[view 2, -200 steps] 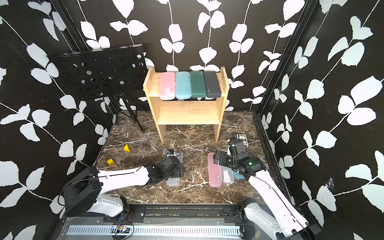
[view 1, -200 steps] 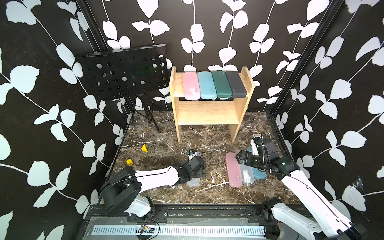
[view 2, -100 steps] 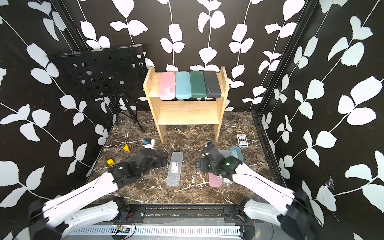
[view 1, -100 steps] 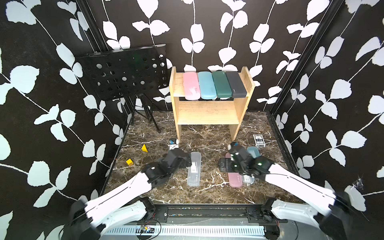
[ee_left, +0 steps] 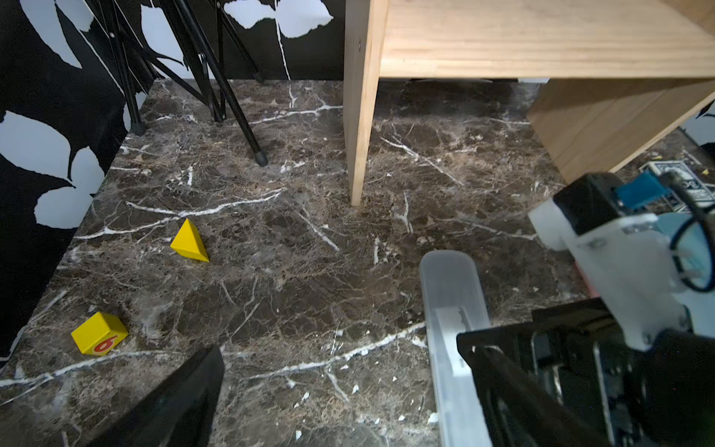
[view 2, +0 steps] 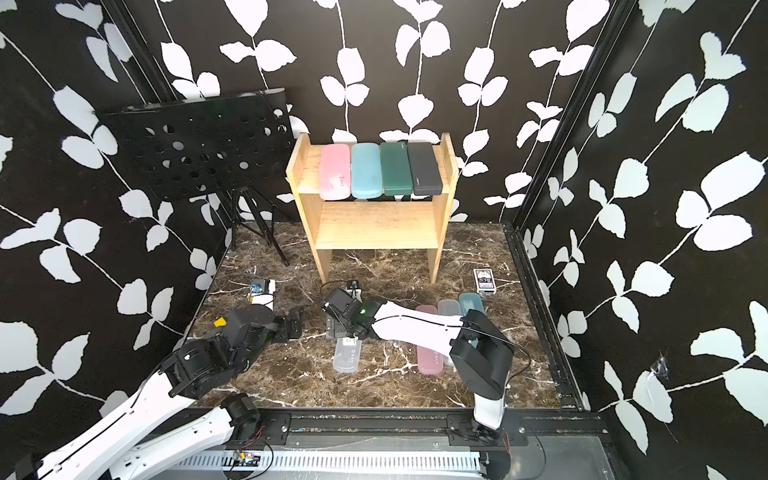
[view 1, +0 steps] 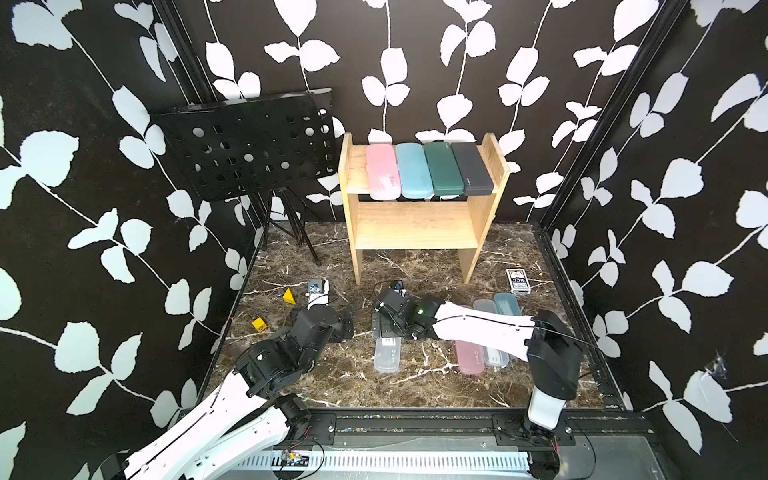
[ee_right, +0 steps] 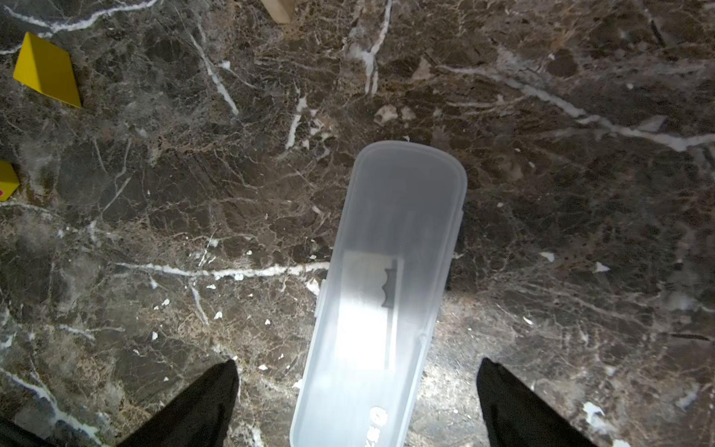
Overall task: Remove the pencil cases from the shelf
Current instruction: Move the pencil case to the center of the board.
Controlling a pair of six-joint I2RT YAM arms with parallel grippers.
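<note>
The right fingers point(ee_right: 193, 406) stand wide apart, straddling the frosted clear case point(ee_right: 387, 271) lying flat on the surface point(ee_right: 154, 193). A second ago they were over by the three parked cases point(view 1: 469, 357). The left fingers point(ee_left: 174, 402), apart and empty, have released that case and drawn back beside it. So four are down, and four cases point(view 1: 413, 170) still wait on the shelf point(view 1: 415, 232), on its top board. The right arm point(view 1: 482, 328) reaches low across the middle, while the left arm point(view 1: 266, 365) sits folded, elbow raised.

red 6 on yellow cube point(ee_left: 100, 333), card box point(view 1: 518, 281) lettering unreadable
</note>
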